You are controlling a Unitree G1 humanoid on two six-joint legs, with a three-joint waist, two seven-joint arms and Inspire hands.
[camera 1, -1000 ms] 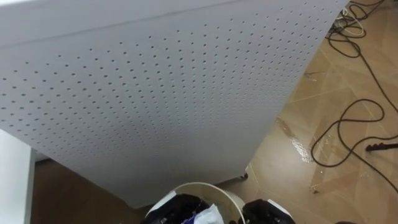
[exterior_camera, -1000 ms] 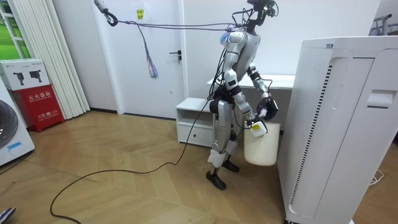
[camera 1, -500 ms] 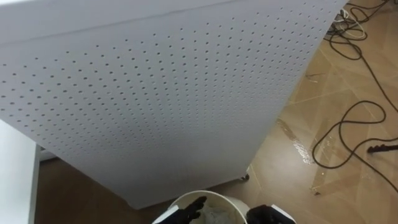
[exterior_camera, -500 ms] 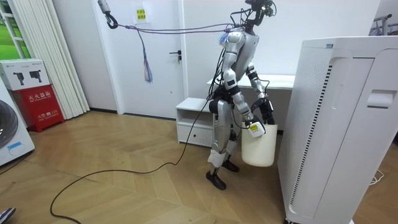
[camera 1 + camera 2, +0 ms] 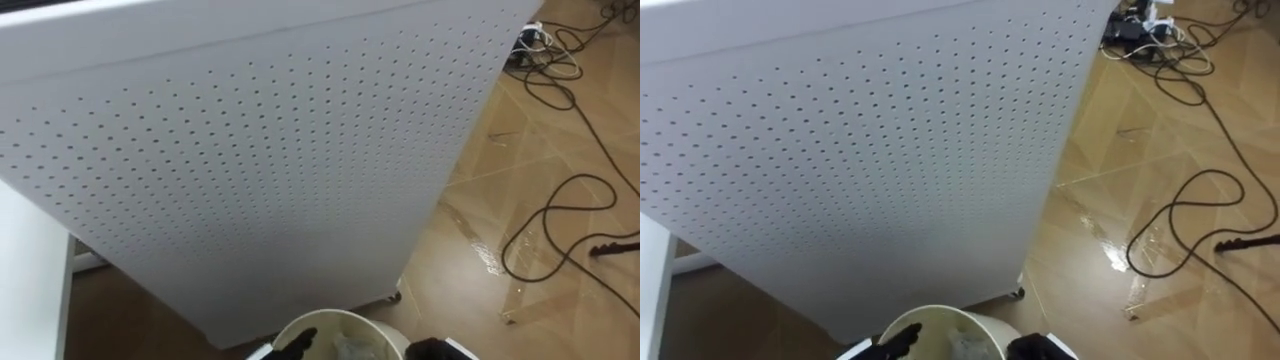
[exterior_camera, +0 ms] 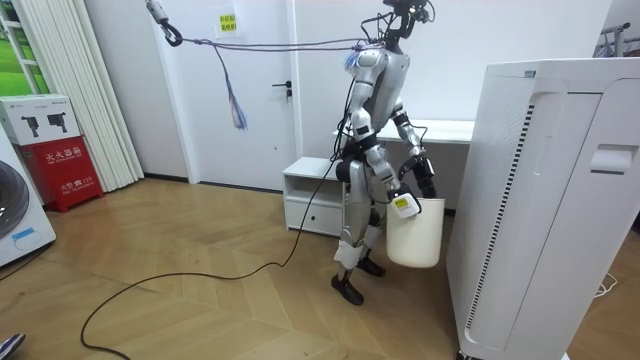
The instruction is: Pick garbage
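my left hand has let go, fingers now straight over the bin, the garbage lying inside, so this piece looks done; on my right hand the fingers are closed on the bin.

A tall white perforated cabinet is standing on a herringbone wood floor; a white door, a low white shelf and pale curtains are lining the far wall.
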